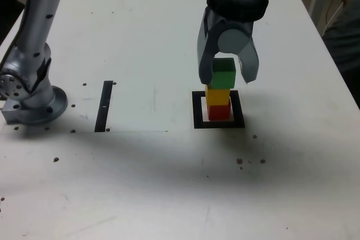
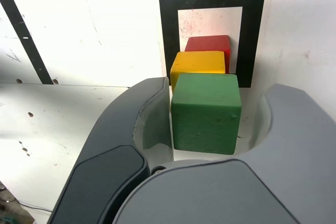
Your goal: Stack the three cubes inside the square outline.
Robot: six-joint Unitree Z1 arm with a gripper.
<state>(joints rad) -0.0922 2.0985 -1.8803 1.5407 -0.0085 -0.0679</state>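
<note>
fingers [image 2: 210, 129]: parted, flanking small solid green cube [image 1: 223, 73], gap visible one side | stack: green on yellow cube [image 1: 217, 95] on red cube [image 1: 219, 111], inside thick black square outline [image 1: 197, 117] on white tabletop [image 1: 169, 184] | handling: likely light, rigid, smooth; take by opposite flat sides

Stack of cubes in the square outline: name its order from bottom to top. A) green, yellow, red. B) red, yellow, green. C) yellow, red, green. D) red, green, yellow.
B: in the exterior view the red cube sits lowest inside the square outline, the yellow cube rests on it, and the green cube is on top, between the jaws of the gripper.
</note>
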